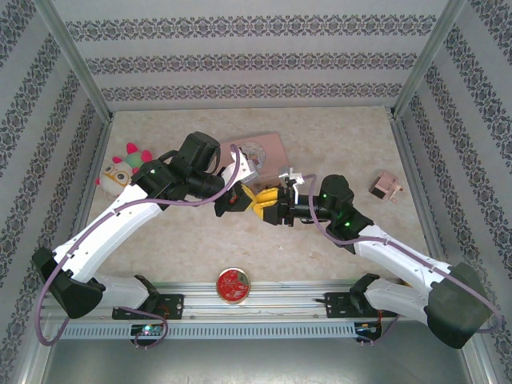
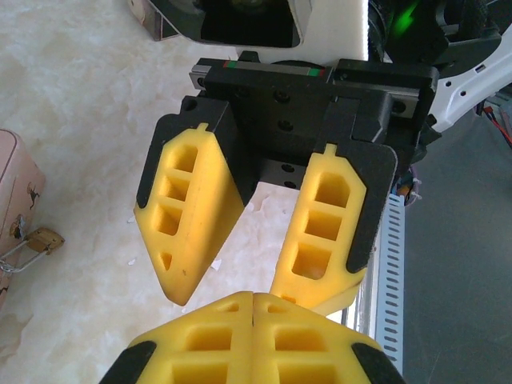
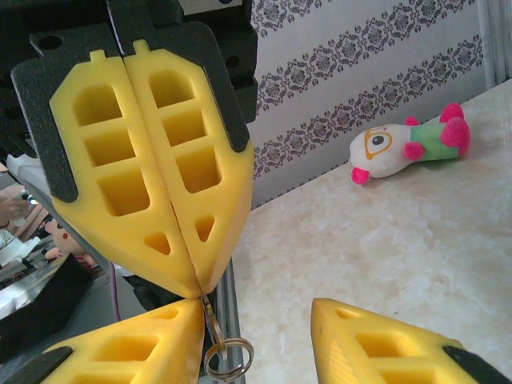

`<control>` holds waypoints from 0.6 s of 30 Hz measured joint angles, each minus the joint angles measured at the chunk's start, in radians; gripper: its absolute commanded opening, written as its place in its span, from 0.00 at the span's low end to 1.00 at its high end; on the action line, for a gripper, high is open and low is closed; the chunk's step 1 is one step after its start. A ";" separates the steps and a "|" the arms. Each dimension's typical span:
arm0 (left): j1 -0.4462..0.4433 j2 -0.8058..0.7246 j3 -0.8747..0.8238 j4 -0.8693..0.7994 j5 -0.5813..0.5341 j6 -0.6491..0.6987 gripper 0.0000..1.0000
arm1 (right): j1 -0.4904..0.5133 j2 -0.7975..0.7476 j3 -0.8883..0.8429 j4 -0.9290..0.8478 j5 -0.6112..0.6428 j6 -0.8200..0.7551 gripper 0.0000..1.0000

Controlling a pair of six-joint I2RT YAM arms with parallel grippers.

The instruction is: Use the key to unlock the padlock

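A lab-style robot test cell. Wallpaper panels (image 1: 240, 64) fill an aluminium frame (image 1: 74, 60) around a marble-look table (image 1: 336, 132). Two arms (image 1: 112, 220) are bolted there.

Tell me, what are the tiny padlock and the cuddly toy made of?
The padlock looks like shiny, brass-coloured metal, with a thin, silvery shackle. The toy looks like soft plush fabric: it is fuzzy and dull, not shiny, in white, pink and green.
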 measured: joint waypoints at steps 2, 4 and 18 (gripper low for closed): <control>0.000 0.000 -0.001 0.000 0.001 0.000 0.00 | 0.000 0.000 0.000 0.000 -0.001 0.000 0.39; 0.000 0.000 -0.004 0.003 0.001 0.000 0.00 | 0.000 0.000 0.000 0.000 -0.003 0.000 0.39; 0.013 0.000 -0.013 0.027 0.016 -0.005 0.00 | 0.013 0.023 0.018 0.000 -0.019 0.000 0.34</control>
